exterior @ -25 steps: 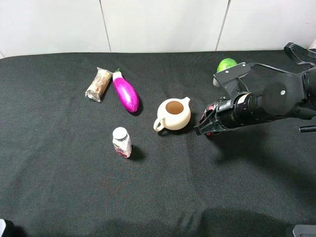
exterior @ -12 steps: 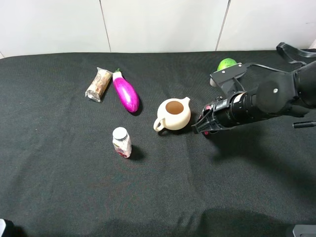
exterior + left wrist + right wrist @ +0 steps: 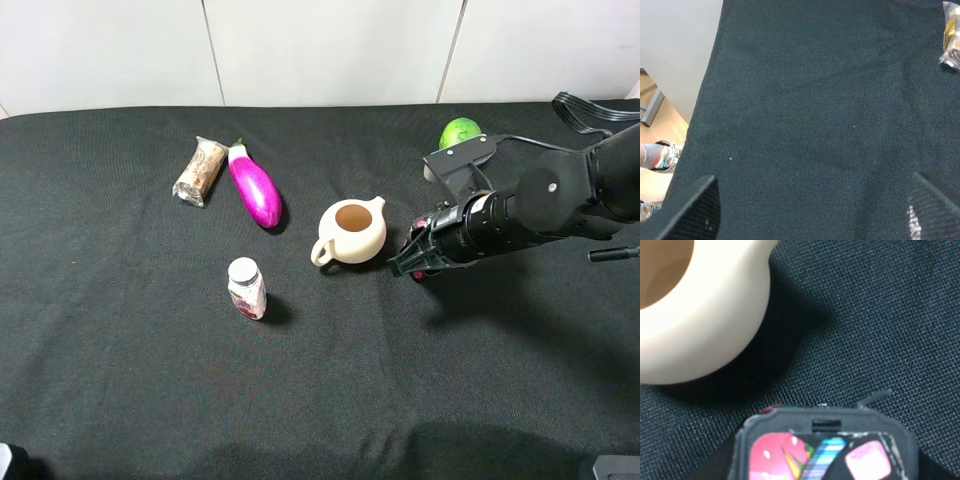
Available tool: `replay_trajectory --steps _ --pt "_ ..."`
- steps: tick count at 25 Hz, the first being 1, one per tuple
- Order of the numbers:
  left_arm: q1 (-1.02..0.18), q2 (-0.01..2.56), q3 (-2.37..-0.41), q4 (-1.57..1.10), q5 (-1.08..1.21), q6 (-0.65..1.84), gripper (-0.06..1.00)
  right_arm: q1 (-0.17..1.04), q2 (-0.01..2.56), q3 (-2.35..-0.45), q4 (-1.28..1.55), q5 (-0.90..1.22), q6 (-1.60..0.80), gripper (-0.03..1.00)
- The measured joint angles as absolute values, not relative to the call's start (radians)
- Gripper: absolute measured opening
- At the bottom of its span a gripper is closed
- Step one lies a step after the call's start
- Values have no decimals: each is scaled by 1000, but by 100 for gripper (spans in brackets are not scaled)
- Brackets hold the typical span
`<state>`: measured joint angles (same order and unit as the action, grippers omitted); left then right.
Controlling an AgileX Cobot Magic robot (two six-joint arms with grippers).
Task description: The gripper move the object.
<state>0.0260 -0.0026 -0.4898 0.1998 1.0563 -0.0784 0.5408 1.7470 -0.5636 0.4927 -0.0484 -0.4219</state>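
The right gripper [image 3: 412, 262] looks closed on the object [image 3: 820, 452], carrying it just beside the teapot [image 3: 352, 230]. Next it needs a clear spot to set down (away from the spout). Its fingers are hidden in the wrist view. The left gripper [image 3: 810, 210] hangs wide open, empty.

The object [image 3: 822, 452], a small black rectangular carton with red-pink and white markings, sits in the right end effector [image 3: 415, 258] low over the desk [image 3: 150, 380], just beside the cream teapot [image 3: 352, 232].
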Motion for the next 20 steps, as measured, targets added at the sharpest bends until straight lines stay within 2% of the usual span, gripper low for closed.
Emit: replay_trajectory --steps 15,17,20 --pt "26 -3 -490 200 1056 -78 79 541 1747 -564 497 -39 -422 34" --pt "26 -3 -490 200 1056 -78 79 541 1747 -564 499 -36 -422 39" --pt "26 -3 -490 200 1056 -78 79 541 1747 -564 499 -33 -422 54"
